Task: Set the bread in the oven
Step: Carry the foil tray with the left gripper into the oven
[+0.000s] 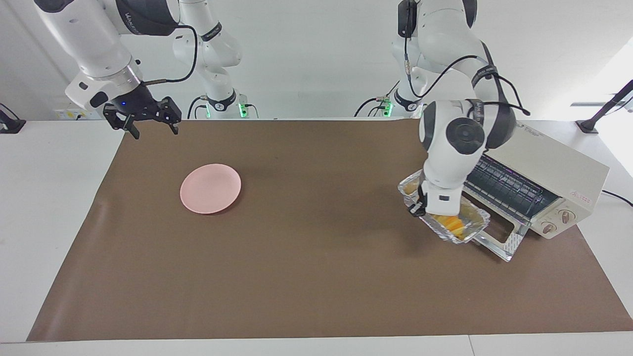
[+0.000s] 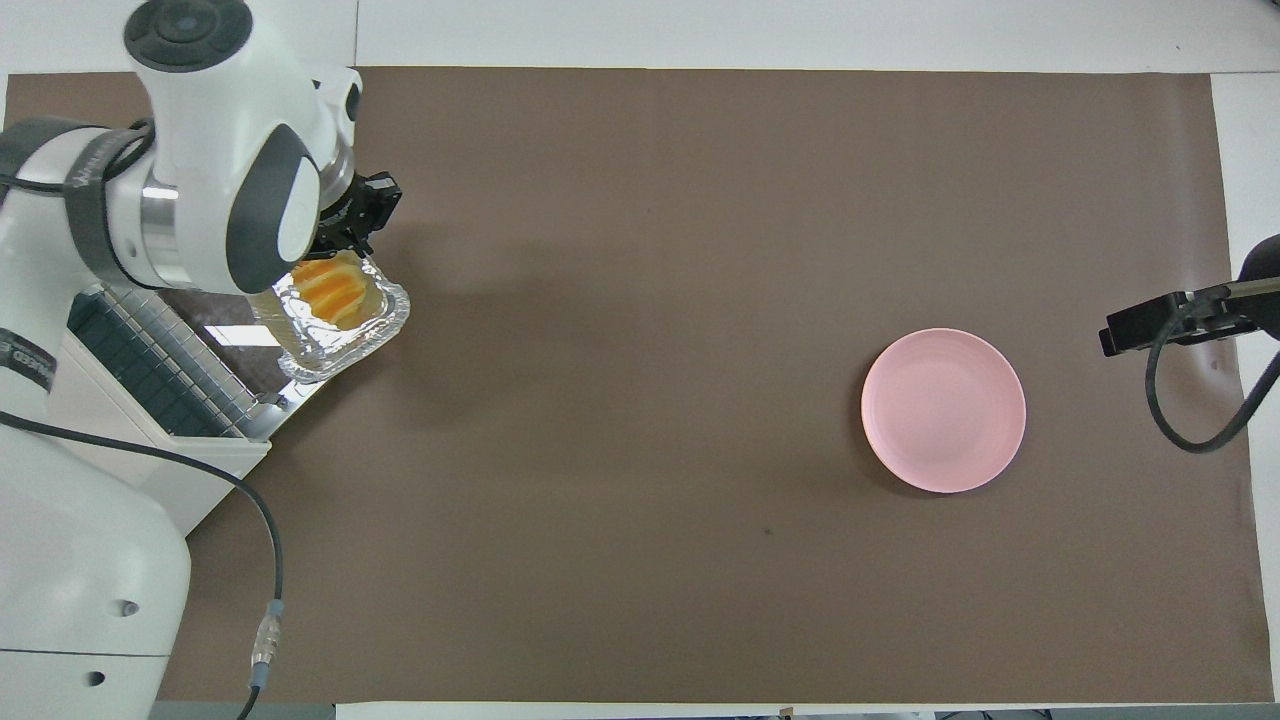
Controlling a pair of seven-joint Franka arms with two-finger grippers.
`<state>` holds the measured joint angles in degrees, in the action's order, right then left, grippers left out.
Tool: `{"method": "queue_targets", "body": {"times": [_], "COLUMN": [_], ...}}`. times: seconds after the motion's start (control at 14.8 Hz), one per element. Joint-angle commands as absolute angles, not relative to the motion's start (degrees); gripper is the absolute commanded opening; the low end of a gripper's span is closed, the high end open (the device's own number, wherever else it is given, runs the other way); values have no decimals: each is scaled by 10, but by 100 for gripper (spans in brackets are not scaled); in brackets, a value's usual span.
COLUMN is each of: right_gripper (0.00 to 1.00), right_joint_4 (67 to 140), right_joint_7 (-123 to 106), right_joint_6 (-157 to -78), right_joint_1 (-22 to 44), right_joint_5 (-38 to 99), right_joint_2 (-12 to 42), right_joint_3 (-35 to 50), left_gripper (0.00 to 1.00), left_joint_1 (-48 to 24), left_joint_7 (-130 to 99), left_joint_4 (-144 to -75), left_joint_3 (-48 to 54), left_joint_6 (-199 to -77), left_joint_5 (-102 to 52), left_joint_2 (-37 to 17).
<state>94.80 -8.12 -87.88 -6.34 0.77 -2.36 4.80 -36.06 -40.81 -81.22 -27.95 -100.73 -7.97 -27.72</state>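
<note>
The yellow-orange bread (image 1: 456, 224) (image 2: 331, 287) lies in a crinkled foil tray (image 1: 475, 217) (image 2: 345, 345). My left gripper (image 1: 417, 208) (image 2: 362, 213) is shut on the tray's rim and holds it tilted in the air. Tray and bread hang over the dropped-down door (image 1: 500, 238) (image 2: 232, 350) of the cream oven (image 1: 546, 165) (image 2: 95, 450). The oven is open and its wire rack shows. My right gripper (image 1: 154, 129) (image 2: 1165, 320) waits open and holds nothing, up over the mat's edge at the right arm's end of the table.
A round pink plate (image 1: 210, 188) (image 2: 943, 410) lies bare on the brown mat (image 1: 296, 277) toward the right arm's end. The oven stands at the left arm's end, its open door reaching toward the middle of the mat.
</note>
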Motion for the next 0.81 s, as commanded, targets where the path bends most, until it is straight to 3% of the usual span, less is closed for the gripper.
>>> {"method": "queue_targets", "body": {"times": [0.0,0.27,0.75], "right_gripper": [100,100,100], "right_joint_4": [960,960,960], "right_joint_7": [-95,-95,-95], "right_joint_6": [-876,-876,-876], "right_joint_1": [-70,-70,-70], "right_joint_5": [8,8,8], "right_joint_2": [-36,-36,-36], "right_joint_3": [52,52,52], "left_gripper": [0,0,0], "left_joint_1": [-318,-264,-250], "left_joint_7": [-390,-359,-352], "left_joint_4": [-820,-830,-877], "left_joint_3": [-284,-284,-293], "left_joint_6": [-984,-957,-947], "left_joint_5": [-81,-59,-58], "left_joint_2": [-273,-270,-245]}}
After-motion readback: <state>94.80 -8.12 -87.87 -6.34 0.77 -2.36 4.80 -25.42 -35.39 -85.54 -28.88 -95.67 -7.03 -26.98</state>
